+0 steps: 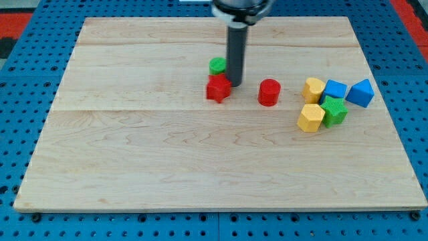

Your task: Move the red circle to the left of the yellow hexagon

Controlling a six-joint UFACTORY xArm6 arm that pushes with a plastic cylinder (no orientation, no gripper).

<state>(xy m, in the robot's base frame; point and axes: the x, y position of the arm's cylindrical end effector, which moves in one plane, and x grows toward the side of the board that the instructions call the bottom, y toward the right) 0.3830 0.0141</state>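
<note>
The straight dark rod was seen coming down from the view's top, and my tip (236, 83) rested on the pale wooden board (167, 167); having no jaws, it was neither open nor closed and gripped nothing. The red star-shaped wooden block (218, 88) lay touching or just beside my tip on the view's left, and the small green round block (217, 65) sat just up and left of it, partly hidden by the rod. The task's red circle, a short red cylinder (269, 92), stood near my tip on the view's right, apart from it. Further right, well apart from my tip, a cluster was found: two yellow blocks, the upper (313, 89) and the lower (311, 117), a green star-like block (334, 110), a blue cube-like block (335, 89) and a blue wedge-like block (361, 93). Which yellow block was the hexagon could not be told.

The step in hand was judged to be the approach: the cylinder had not yet been contacted. The next move would call for my tip to be brought to the cylinder's left side and a short, straight push made rightward, stopped before the cluster was disturbed.
</note>
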